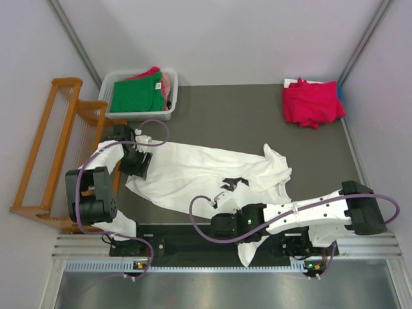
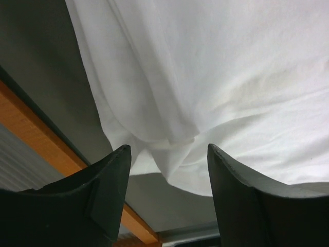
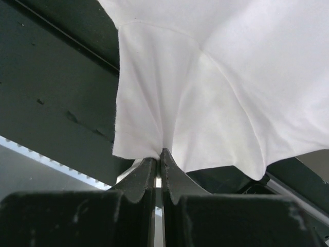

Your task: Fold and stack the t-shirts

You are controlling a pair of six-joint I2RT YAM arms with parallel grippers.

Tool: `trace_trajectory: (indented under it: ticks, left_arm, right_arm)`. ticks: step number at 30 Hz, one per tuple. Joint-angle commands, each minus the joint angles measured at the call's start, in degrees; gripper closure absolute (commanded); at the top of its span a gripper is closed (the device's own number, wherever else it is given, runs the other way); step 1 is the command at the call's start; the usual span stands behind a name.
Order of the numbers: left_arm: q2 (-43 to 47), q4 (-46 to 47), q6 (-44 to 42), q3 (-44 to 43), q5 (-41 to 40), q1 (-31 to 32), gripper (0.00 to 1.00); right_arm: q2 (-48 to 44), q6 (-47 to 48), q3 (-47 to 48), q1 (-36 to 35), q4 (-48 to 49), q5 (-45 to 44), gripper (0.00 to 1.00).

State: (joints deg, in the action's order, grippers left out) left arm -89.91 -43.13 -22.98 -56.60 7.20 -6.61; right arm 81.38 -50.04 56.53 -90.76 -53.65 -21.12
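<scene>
White t-shirt (image 1: 193, 174): right fingers (image 3: 144, 177) pinch its hem; left fingers (image 2: 110, 180), spread, should close squarely on the edge before lifting.

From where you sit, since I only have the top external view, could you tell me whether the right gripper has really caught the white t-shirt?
Observer: Yes. The right wrist view shows the right gripper shut on a pinch of the white t-shirt at its edge.
Operator: Thank you. Is the left gripper holding cloth as well?
Observer: Not yet. In the left wrist view the left gripper is open, with a rounded fold of the shirt just ahead of the gap.
</scene>
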Motion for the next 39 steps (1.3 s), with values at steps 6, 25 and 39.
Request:
trace_trajectory:
  ticks: [6,25,39]
  left_arm:
    - [8.51,-9.94,-2.42,5.71,-3.68,-0.16,0.25]
    - [5.28,-12.5,1.27,2.9,-4.83,1.07,0.22]
    - [4.65,-10.39,3.82,1.75,-3.86,5.03,0.51]
  right_arm:
    - [4.22,1.52,-1.25,-0.56,5.13,-1.38,1.0]
    - [1.23,7.06,-6.7,5.42,14.62,1.52,1.0]
    - [1.59,6.18,-5.91,5.33,14.63,2.32,1.0]
